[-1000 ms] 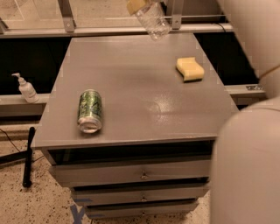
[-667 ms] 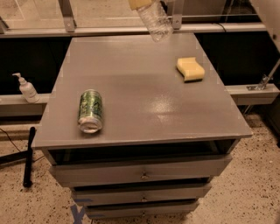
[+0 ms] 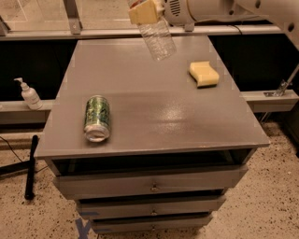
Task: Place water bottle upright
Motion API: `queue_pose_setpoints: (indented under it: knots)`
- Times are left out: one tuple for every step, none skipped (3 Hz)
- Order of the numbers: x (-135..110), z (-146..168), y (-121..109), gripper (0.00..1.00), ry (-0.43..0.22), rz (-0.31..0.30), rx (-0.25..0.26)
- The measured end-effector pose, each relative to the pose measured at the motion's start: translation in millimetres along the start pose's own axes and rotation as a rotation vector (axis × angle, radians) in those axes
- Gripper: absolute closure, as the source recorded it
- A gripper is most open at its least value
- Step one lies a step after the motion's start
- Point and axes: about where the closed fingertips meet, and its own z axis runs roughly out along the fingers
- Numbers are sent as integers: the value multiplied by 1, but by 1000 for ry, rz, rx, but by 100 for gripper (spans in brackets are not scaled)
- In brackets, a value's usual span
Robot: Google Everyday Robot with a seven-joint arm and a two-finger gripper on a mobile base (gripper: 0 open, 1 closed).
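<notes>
Raised slightly, the pincer [image 3: 145, 11] clenches the tilted bottle [image 3: 159, 37] above the desk [image 3: 154, 116], which needs squaring base-down before release.

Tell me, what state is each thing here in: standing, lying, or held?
Water bottle: held in the air, tilted, not upright.
Gripper: at the top, over the far side of the table, shut on the water bottle.
Can: lying on its side on the table.
Sponge: lying flat on the table.
Pump bottle: upright, left of the table.
</notes>
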Motion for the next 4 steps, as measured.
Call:
queue_pose_setpoints:
  knots:
    - [0,0,-2,100,6,3,7]
    - [1,4,1,100,-40,22,3]
    - [35,13,9,100,-146,103,-18]
    - [61,13,0,100,-271,139,19]
